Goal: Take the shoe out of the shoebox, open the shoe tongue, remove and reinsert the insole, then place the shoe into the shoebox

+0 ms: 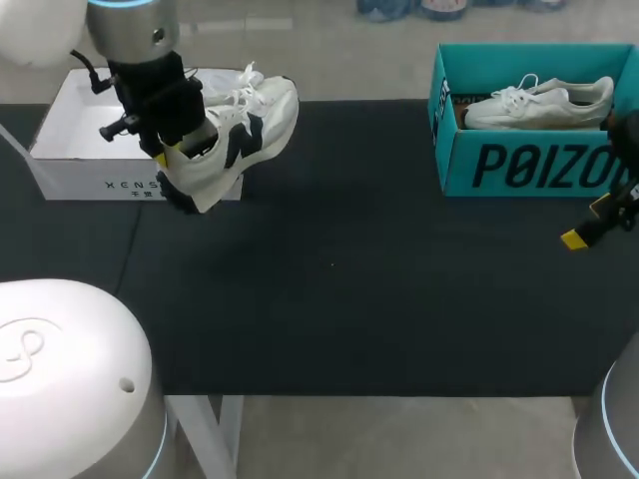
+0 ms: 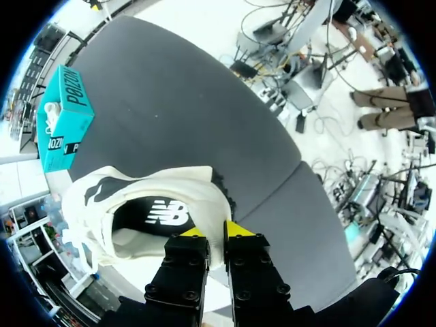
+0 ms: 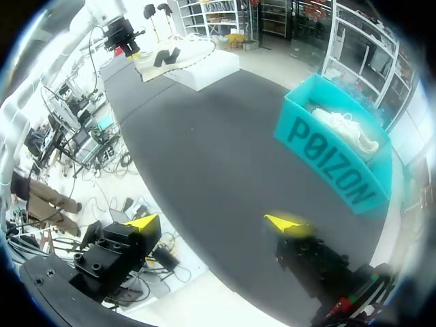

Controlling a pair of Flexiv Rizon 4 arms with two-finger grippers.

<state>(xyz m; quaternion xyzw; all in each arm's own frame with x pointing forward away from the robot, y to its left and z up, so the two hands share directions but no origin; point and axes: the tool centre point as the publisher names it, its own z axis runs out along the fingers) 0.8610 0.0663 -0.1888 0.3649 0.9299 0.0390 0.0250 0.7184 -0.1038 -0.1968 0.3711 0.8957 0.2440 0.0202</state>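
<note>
In the head view, a white shoe [image 1: 245, 125] with dark side markings is seen in the upper left of the frame, gripped by the left tool [image 1: 172, 152]. The shoe is held tilted, heel low and toe raised towards the upper right. It overlaps the right front corner of the open white shoebox [image 1: 60, 140] and the edge of the dark counter [image 1: 339, 269]. Whether the sole touches the box cannot be told.

In the left wrist view, the left tool [image 2: 214, 231] is clenched on the shoe [image 2: 136, 197] at the heel collar. One yellow-tipped finger is placed inside the opening and the other outside, with the collar pinched between them. The dark insole with a white logo is visible inside the shoe, ahead of the fingers.

The right tool [image 1: 589, 232] is seen at the right edge of the head view, below a teal box [image 1: 519, 165] in the upper right. A second shoe [image 1: 539, 100] is lying inside that box. In the right wrist view, the right tool [image 3: 214, 221] is released, its yellow tips spread wide with nothing between them. The teal box [image 3: 334, 150] is seen ahead of it, and the held shoe [image 3: 170, 54] is seen far ahead, over the white shoebox [image 3: 208, 68].
</note>
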